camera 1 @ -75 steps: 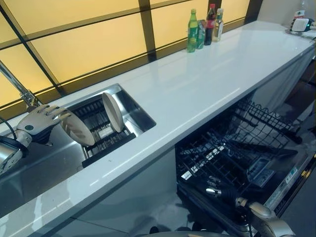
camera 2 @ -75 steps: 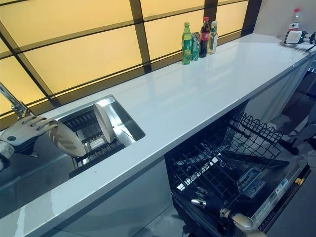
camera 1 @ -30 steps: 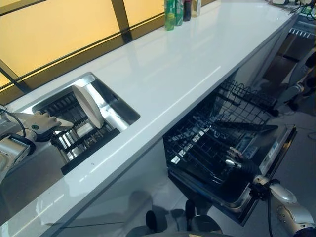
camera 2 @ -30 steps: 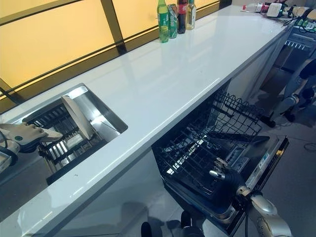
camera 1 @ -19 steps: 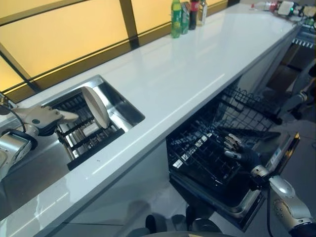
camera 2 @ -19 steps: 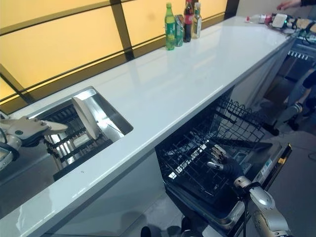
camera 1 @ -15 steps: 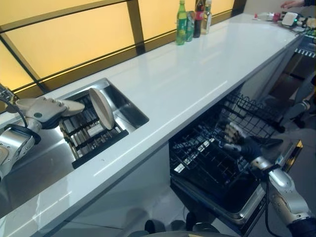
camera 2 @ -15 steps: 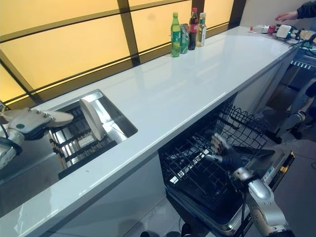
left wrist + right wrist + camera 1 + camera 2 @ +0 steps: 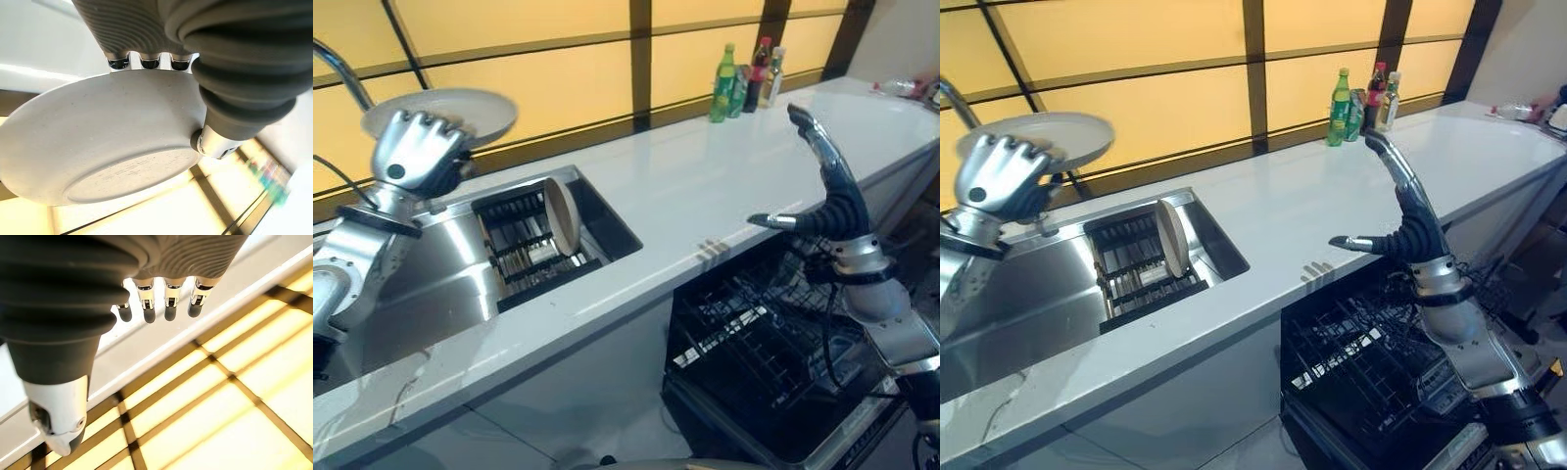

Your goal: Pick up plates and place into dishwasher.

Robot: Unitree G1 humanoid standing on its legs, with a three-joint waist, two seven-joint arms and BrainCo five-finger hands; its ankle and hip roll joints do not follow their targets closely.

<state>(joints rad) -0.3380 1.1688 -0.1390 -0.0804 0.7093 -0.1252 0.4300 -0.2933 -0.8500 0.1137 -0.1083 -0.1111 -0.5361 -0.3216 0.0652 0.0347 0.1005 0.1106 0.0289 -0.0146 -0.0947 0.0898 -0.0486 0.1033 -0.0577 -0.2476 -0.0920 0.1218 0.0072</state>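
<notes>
Left robot hand (image 9: pixel 416 152) is gripping a raised plate (image 9: pixel 440 111) above the sink (image 9: pixel 450 284); right robot hand (image 9: pixel 1400 211) is hovering spread wide over the bench (image 9: pixel 1332 196).

Dishwasher rack (image 9: pixel 1351 367) front cut off; faucet (image 9: pixel 337 69) base hidden

the sink (image 9: pixel 421 284) is set into the left part of the table (image 9: pixel 705 186). in the sink stands a rack (image 9: pixel 524 255), and one plate (image 9: pixel 563 213) stands on edge in it. above the sink's left side the left hand (image 9: pixel 416 152) holds another plate (image 9: pixel 450 106) up. the bottles (image 9: pixel 1361 103) stand at the back of the table, toward its right. below the table's front edge, at the right, is the dishwasher rack (image 9: pixel 1371 372); the right hand (image 9: pixel 1410 211) is above it.
</notes>
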